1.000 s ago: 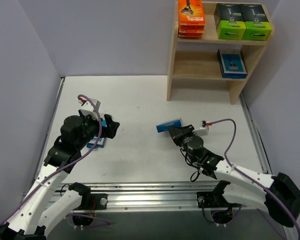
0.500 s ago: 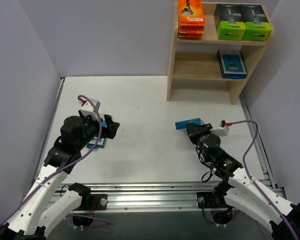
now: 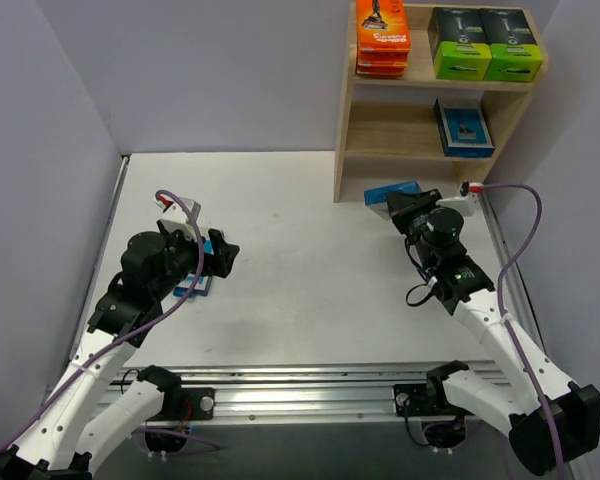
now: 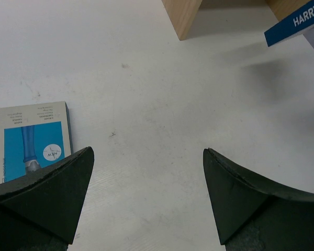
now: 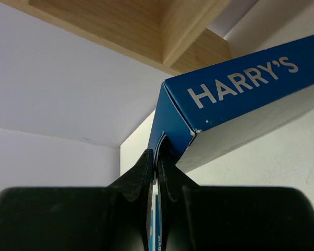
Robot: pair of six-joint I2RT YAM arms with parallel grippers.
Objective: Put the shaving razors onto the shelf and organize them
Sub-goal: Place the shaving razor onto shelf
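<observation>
Shaving razors are mostly shelved already: the stacked flat orange packs (image 3: 383, 40) and two black boxes with lime-green ends (image 3: 485, 45) sit on the top tier of the light wooden two-tier shelf (image 3: 345, 120), and one flat blue box (image 3: 464, 128) lies on the lower tier, toward its right. The step in hand looks like delivery of a second blue pack (image 3: 391, 190). The right gripper (image 3: 408, 207) is clenched on its thin edge, holding it off the white table (image 3: 280, 200) just in front of the shelf's lower opening. The next move calls for carrying it in over the lower board and setting it beside the box there, clear of the side panel. The left gripper (image 3: 223, 255) hangs released, jaws wide, over the remaining blue box (image 4: 34, 138), which lies flat on the table at the left and would need grasping afterwards.
</observation>
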